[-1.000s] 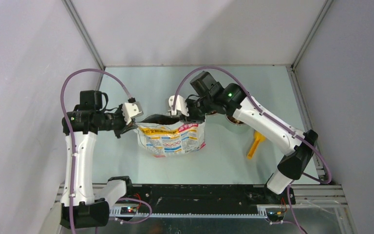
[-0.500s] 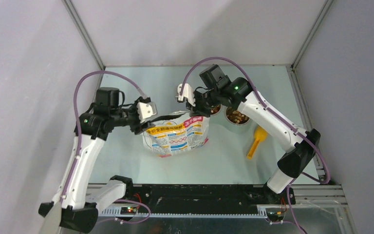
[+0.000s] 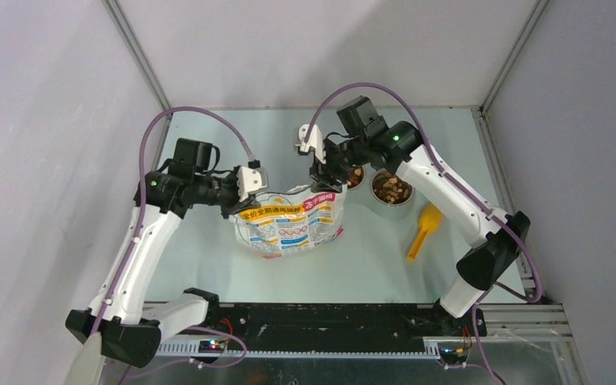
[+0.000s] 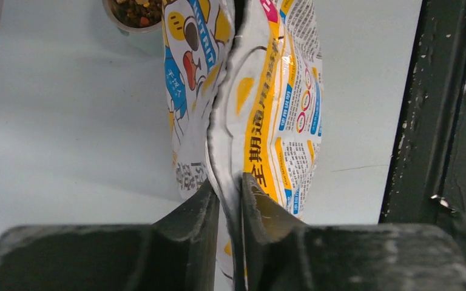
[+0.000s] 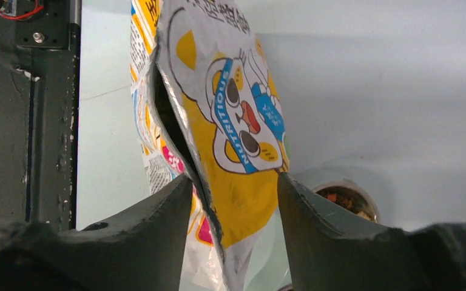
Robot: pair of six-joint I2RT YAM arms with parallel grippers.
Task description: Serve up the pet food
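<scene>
Count: two arms, one bag, two bowls, one yellow scoop.

Pet food: brown and tan kibble heaped in the right bowl, more in the left bowl just beside it, partly hidden by the right arm. Pieces loose and too small to read any common axis or heading.

Bag: white, printed, lying with its long axis across the bench, mouth edge toward the far side, just left of the bowls.

Left gripper: fingers pressed together, pinching the bag's left top edge.

Right gripper: fingers spread wide, bag's right top corner hanging between them, not clamped.

Scoop lies on the bench right of the bag, near the right bowl, bowl end toward the far side.

Bench pale green and smooth. Plain grey walls on three sides, metal struts in the corners
</scene>
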